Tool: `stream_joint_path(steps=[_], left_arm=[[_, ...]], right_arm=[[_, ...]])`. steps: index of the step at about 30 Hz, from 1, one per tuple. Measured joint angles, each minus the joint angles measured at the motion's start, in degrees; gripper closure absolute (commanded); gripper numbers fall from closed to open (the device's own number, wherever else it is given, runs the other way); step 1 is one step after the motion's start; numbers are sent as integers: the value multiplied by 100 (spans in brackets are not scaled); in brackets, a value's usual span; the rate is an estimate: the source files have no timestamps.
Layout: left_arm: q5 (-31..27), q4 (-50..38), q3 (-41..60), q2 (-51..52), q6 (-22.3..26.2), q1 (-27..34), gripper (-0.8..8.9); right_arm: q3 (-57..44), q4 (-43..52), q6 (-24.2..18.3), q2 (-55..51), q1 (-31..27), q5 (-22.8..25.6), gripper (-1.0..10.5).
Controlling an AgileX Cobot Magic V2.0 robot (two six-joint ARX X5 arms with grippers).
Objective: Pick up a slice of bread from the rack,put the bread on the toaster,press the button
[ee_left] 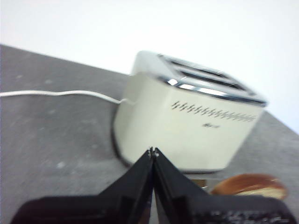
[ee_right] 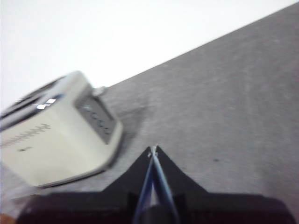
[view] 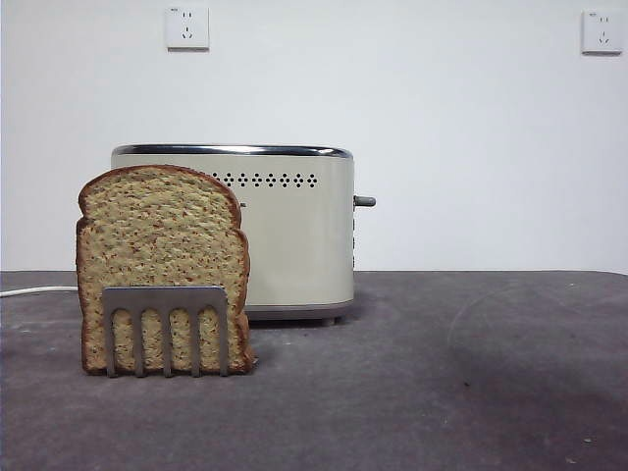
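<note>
Brown wholegrain slice of bread (view: 162,250) upright in silver comb-plated rack (view: 167,329) before cream boxy toaster (view: 285,231), ready for lifting; left gripper (ee_left: 153,151) and right gripper (ee_right: 154,150) pinched closed, empty.

No text can be read anywhere. The toaster (ee_left: 187,126) carries a small dark logo (ee_left: 209,125) on its cream side, below the row of vent holes, but in the left wrist view it is too blurred and small to make out. In the front view the slice of bread (view: 162,245) hides that spot. The two wall sockets (view: 187,27) show no legible marking.
</note>
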State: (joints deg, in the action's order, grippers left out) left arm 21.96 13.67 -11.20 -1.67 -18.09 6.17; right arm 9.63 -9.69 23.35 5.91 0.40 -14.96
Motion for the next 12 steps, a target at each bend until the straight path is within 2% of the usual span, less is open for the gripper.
stream_joint_path(steps=[6,12], left_arm=[[776,221,-815,-518,144,0,821],[1550,811,-1757,-1237,811,0,822]], right_arm=[[925,-133,4,861,0,-660,959],[2083,-857,-417,1829,2,-1408,959]])
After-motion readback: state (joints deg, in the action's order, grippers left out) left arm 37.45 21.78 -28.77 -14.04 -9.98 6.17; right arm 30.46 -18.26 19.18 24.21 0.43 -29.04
